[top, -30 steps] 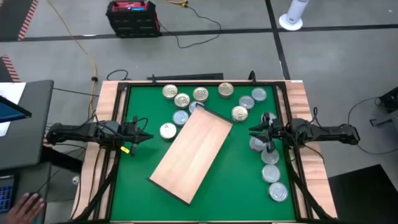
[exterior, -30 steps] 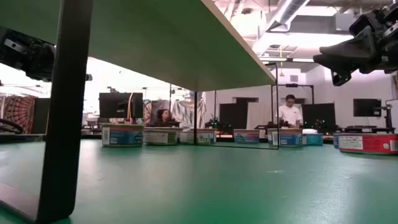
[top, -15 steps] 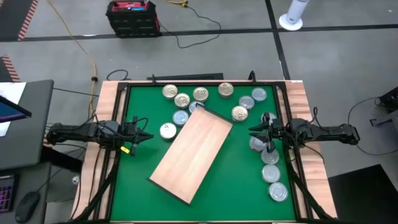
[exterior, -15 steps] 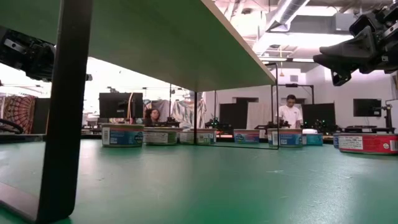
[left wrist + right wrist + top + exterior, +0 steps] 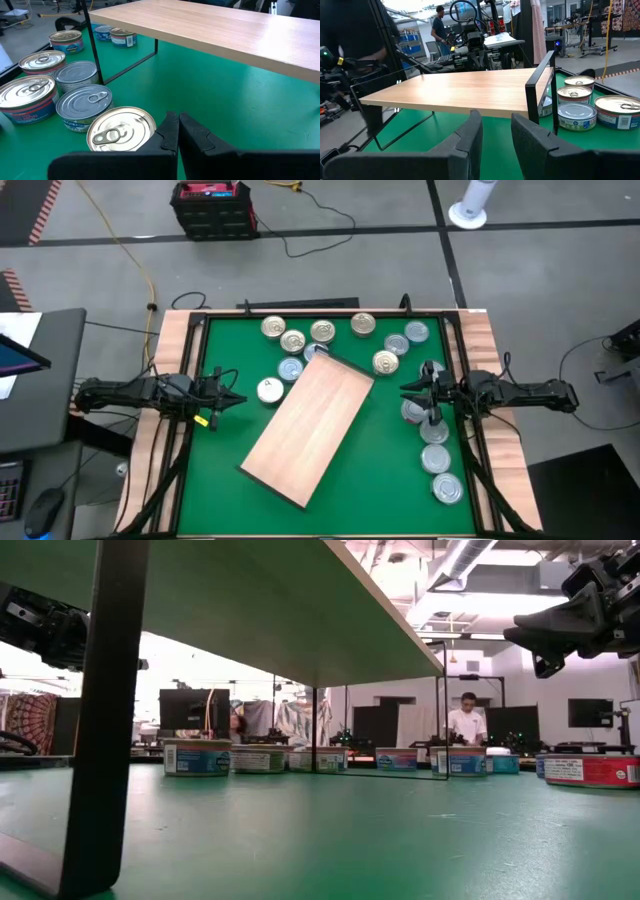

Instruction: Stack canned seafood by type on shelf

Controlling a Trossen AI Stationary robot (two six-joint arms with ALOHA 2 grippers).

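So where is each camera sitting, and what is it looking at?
High view: above, looking straight down at the shelf, the tins and both arms.
Low view: at table height, looking under the shelf; the right gripper hangs at upper right.
Left wrist view: on the left arm, facing the shelf; the left gripper shows shut.
Right wrist view: on the right arm, facing the shelf; the right gripper shows open.
All four share the shelf.

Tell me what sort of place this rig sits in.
Probably a robotics lab or workshop: a bare grey floor with loose cables, a person at a bench behind the table, and monitors and equipment racks around.
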